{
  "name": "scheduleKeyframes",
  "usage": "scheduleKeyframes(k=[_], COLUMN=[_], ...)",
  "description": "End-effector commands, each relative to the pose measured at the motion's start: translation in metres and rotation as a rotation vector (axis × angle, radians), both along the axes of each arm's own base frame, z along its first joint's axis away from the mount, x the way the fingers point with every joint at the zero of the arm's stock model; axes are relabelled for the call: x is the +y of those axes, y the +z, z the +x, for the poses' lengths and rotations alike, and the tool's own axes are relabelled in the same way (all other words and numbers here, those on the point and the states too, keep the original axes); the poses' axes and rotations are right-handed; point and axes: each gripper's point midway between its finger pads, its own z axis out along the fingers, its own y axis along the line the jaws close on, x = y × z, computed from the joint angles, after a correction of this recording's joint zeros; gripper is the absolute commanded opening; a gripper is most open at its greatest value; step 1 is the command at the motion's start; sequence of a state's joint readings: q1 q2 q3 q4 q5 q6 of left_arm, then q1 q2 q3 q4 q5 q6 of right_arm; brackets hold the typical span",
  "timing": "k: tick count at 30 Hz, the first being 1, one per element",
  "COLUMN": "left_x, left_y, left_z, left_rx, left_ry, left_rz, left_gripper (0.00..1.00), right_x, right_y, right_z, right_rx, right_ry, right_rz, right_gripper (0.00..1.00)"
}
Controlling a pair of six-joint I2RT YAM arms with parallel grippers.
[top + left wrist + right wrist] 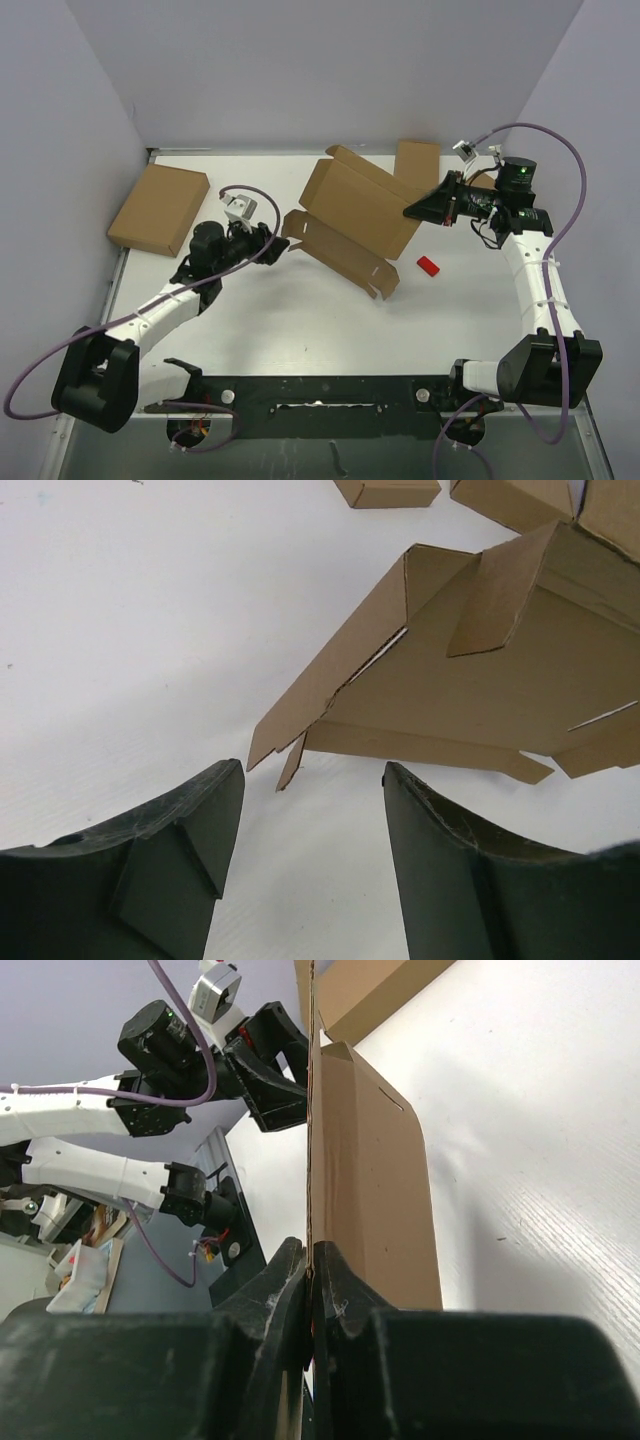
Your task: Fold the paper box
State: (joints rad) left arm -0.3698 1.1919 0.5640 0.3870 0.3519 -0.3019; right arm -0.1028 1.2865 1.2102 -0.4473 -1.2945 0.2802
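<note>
Four brown cardboard boxes are on or above one white surface [300, 330]. One is the paper box [350, 205], the only one opened out. One is the larger box [160, 210], the only one at the left. Two are smaller, at the far side: the first smaller box [418, 160] and the second smaller box [512, 502], which the top view mostly hides behind an arm. One small red item [428, 265] lies there too. Two arms are in view, the left arm [150, 315] and the right arm [535, 280], each with one hand: the left hand [275, 238] and the right hand [410, 212]. Each hand has two fingers [180, 860].
</note>
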Motion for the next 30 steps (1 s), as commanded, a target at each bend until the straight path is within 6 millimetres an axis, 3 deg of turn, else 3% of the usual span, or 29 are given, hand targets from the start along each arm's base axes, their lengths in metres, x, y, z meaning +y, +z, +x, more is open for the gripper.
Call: scheduleKeyframes(k=[1, 7, 13, 21, 30], left_x=[-0.010, -0.015, -0.013, 0.008, 0.016], left_y=[0.046, 0.039, 0.038, 0.032, 0.002], left_z=[0.027, 0.039, 0.026, -0.020, -0.063], left_rx=[-0.179, -0.165, -0.175, -0.164, -0.062], left_ry=[-0.008, -0.015, -0.030, -0.001, 0.065], left_rz=[-0.053, -0.047, -0.041, 0.000, 0.061], left_gripper=[0.53, 0.31, 0.00, 0.00, 0.00], right_x=[0.004, 0.004, 0.002, 0.003, 0.029], right_y=[0.014, 0.014, 0.007, -0.002, -0.035], right_z=[-0.003, -0.002, 0.004, 0.017, 0.015], right_rx=[-0.059, -0.058, -0.062, -0.069, 0.007], right_ry=[0.038, 0.036, 0.023, 0.036, 0.128], right_rz=[0.017, 0.016, -0.010, -0.044, -0.057], right_gripper=[0.00, 0.00, 0.00, 0.00, 0.00])
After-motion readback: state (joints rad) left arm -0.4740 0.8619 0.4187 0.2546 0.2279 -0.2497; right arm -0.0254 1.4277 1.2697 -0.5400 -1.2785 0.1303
